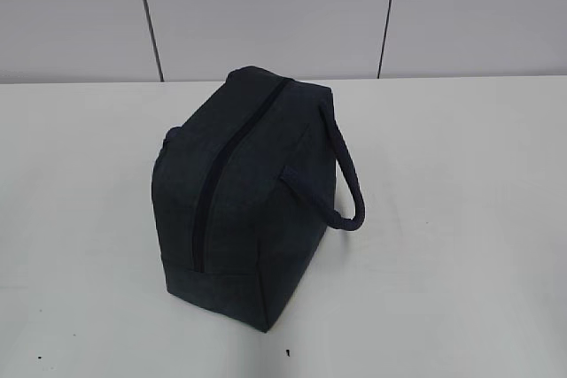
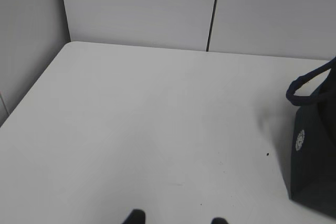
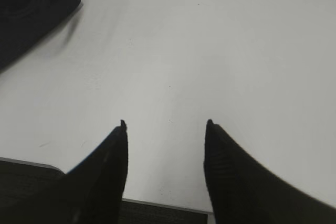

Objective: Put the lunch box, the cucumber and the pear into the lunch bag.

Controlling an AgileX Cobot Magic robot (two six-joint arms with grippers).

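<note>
**Zipped bag, both grippers empty**

Exterior: the lunch bag (image 1: 235, 196) stands mid-bench (image 1: 461, 245), zipper (image 1: 217, 174) closed.

Left wrist: left gripper (image 2: 176, 219) spread, holding nothing; bag at right edge.

Right wrist: right gripper (image 3: 165, 127) wide apart, empty; bag corner upper left.

lunch bag (image 1: 235, 210): 1 | pincers: 2, left pincer (image 2: 178, 219), right pincer (image 3: 165, 124)

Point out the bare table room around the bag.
The bag stands alone mid-table. Bare patches: left of it out to the table edge, right of it beyond the handle, and the front strip. Behind it, only a narrow band before the wall. Nowhere is crowded.
</note>
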